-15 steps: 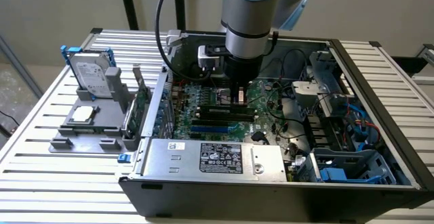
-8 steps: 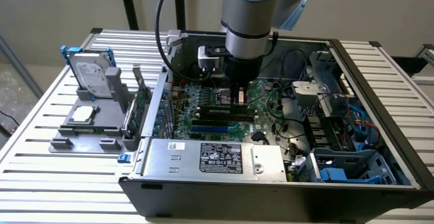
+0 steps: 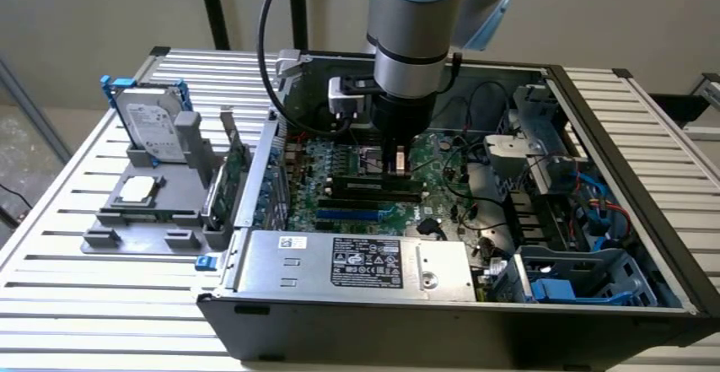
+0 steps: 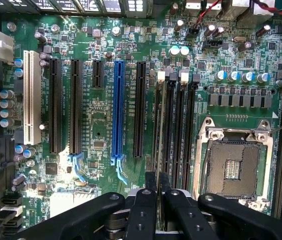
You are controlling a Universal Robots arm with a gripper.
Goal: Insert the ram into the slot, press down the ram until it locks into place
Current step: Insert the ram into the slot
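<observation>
The gripper [image 3: 396, 168] [image 4: 158, 182] hung low inside the open computer case [image 3: 450, 321] on the slatted desk [image 3: 67, 304]. Its jaws were nearly together, clamped on the ram [image 4: 158, 130]. Seen edge-on, the ram stood upright along the slot [image 4: 161, 77], 1 of several parallel black sockets between the blue socket [image 4: 118, 110] and the processor socket [image 4: 235, 165].

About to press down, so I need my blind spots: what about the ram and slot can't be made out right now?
- Ram's end under the gripper: wrist view, covered by the gripper.
- How deep the ram sits in the slot: wrist view sees it edge-on from above.
- Latch, locked or not: too small in the exterior view.
- Where ram meets slot, exterior view: masked by the gripper.
</observation>
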